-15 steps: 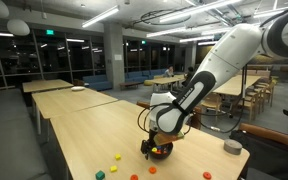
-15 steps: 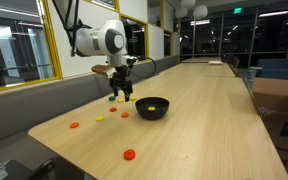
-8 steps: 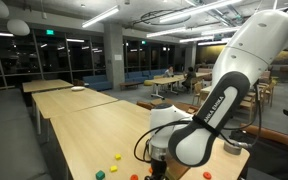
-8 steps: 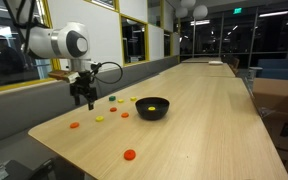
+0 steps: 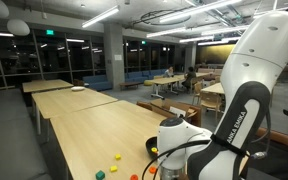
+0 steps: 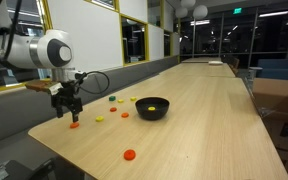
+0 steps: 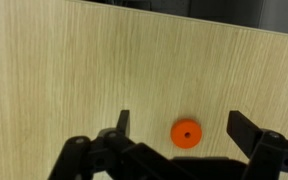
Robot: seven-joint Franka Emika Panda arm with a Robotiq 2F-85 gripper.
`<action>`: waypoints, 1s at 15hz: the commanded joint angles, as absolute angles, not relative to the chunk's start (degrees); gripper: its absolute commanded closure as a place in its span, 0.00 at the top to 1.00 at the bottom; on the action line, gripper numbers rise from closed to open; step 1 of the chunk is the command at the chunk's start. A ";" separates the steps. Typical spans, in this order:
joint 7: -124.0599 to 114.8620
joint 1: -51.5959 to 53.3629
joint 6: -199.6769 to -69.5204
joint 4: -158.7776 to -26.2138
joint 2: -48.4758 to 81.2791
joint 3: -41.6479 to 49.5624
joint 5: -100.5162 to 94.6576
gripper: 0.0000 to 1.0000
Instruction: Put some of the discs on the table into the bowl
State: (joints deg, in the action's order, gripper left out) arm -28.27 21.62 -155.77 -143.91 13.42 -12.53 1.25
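An orange disc (image 7: 186, 132) lay on the table (image 7: 64, 70), framed between the fingers (image 7: 122, 122) of the gripper (image 6: 70, 112), which hung above it, spread wide and empty. Other discs (image 6: 100, 119) lay scattered nearby. The bowl (image 6: 152, 113) stood well apart along the table, with a yellow disc (image 6: 152, 102) inside.

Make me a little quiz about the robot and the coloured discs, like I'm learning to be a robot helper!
1. True or false: a yellow disc lies in the black bowl.
2. In the wrist view, which colour is the disc below the gripper? A green, B orange, C yellow.
3. Fill in: the gripper's jaws stand ____.
Key: 1 true; 2 B; 3 open.
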 commanded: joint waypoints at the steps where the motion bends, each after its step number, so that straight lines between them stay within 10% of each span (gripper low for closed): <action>1: -29.30 22.83 -160.29 -145.04 14.10 -12.23 0.61 1.00; 15: -39.69 34.76 -164.59 -139.36 22.98 -1.16 -10.42 1.00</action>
